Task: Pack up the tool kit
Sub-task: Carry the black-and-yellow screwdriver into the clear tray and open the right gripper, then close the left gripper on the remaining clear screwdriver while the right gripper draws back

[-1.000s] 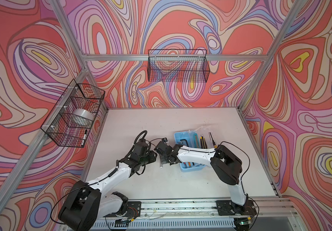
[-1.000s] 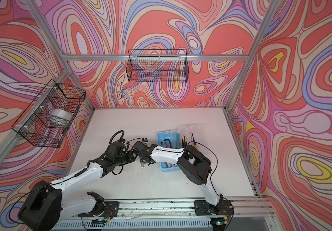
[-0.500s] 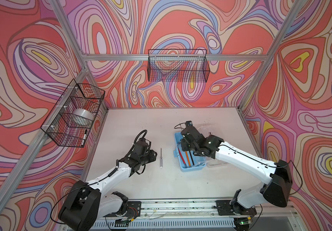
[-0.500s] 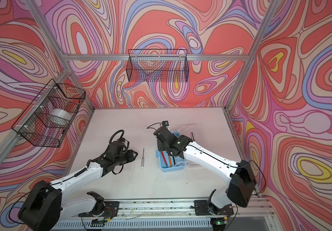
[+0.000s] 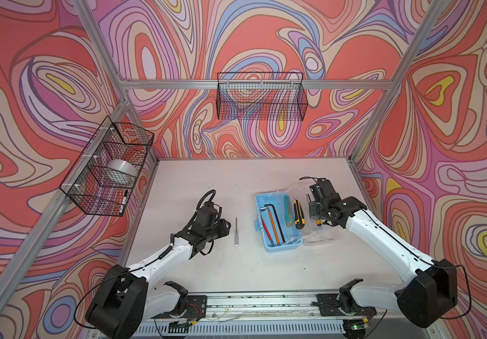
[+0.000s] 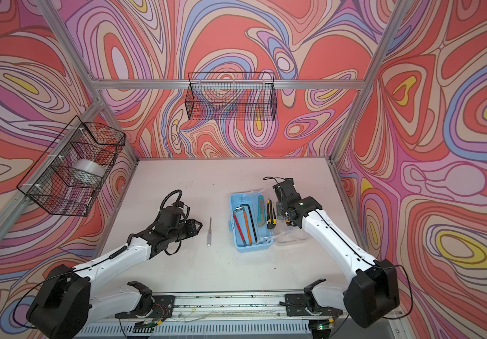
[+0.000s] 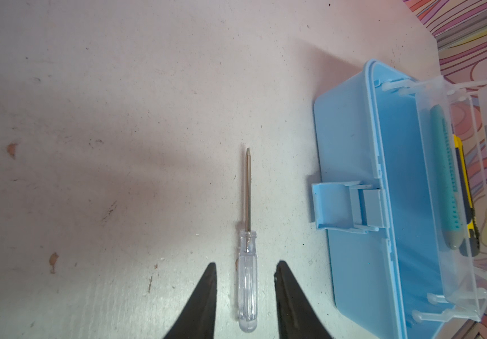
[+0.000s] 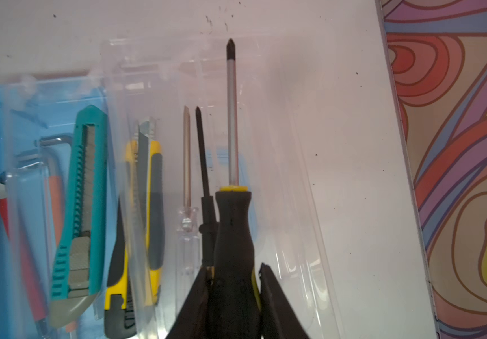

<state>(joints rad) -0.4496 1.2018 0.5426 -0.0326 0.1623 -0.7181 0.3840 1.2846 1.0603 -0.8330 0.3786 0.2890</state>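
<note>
Now | tool kit [image 5: 280, 248] sits open on table [image 5: 236, 182], right of middle | my left jaws part open near clear screwdriver [image 7: 247, 278] | right jaws squeeze black screwdriver [image 8: 232, 223] | light, hard, slippery, I guess: grab fat handle

No legible txt, labels, brands or nos. on anything here.

tool kit box [image 5: 280, 247]: light blue; lid [image 5: 320, 236]: clear; teal knife [image 5: 287, 211], grey at one end; yellow knife [image 5: 298, 215], black grips; red stick [image 5: 265, 230]; orange stick [image 5: 274, 227]; hex key [image 5: 278, 224]: black; small screwdriver [image 5: 236, 232]: clear handle, silver shaft; large screwdriver [image 8: 233, 229]: black handle, yellow collar; wire baskets [image 5: 261, 99]: black; surface [image 5: 221, 182]: off-white, speckled; walls [image 5: 265, 38]: swirls of red, pink, purple, cream, blue, yellow
</note>
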